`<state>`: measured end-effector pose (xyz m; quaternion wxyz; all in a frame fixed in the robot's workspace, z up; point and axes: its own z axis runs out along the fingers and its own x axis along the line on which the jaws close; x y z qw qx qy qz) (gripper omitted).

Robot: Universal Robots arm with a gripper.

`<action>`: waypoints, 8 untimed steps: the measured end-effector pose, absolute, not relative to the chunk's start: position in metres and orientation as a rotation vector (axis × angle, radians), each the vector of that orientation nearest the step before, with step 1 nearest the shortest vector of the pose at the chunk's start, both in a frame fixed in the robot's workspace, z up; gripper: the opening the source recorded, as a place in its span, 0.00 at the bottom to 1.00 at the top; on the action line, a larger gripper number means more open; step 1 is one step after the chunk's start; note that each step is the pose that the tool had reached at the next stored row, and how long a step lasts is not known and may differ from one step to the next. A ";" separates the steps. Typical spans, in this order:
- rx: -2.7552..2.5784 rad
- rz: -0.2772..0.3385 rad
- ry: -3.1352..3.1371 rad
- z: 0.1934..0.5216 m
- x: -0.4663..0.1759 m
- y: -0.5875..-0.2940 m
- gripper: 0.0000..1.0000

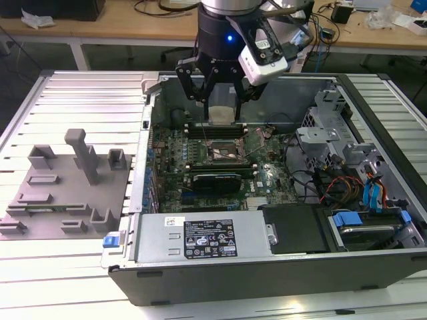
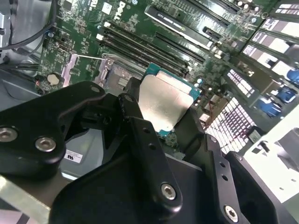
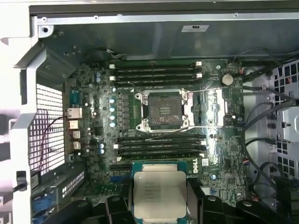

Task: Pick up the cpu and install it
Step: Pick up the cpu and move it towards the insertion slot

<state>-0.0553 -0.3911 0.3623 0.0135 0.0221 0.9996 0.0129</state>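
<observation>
**Chip pinched in the claw above the open computer**

Exterior view: the arm [image 1: 223, 27] comes in from 12 o'clock with its wrist upright. The claw [image 1: 222, 100] points straight down into the open computer case [image 1: 267, 280], which lies on its side on the slatted bench [image 1: 73, 93]. The black finger links splay out below the wrist and draw in at the tips. There they pinch the chip [image 1: 222, 112], which hangs pale between them, clear of the green board [image 1: 267, 177]. The socket [image 1: 225, 155] sits on the board just toward 6 o'clock from the chip. A grey fixture [image 1: 60, 193] rests on the bench at 9 o'clock of the case, on the exterior view's left, well apart from the claw.

Second wrist view: the chip [image 2: 166, 105] shows a silver top and a teal edge. It is gripped on two opposite edges by the black fingers [image 2: 140, 135]. Behind it lie the board's long memory slots [image 2: 140, 46].

First wrist view: the chip [image 3: 160, 196] is held flat with a finger at each side. The socket [image 3: 163, 110] stands open, its contact field showing and its metal bracket [image 3: 205, 108] folded aside. Rows of memory slots [image 3: 161, 144] show between the socket and the chip.
</observation>
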 end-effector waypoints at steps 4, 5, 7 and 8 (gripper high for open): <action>0.069 0.040 3.114 0.355 -0.052 -0.389 0.55; 0.069 0.040 3.115 0.353 -0.051 -0.389 0.55; 0.069 0.040 3.116 0.349 -0.049 -0.388 0.55; 0.069 0.040 3.116 0.347 -0.048 -0.388 0.55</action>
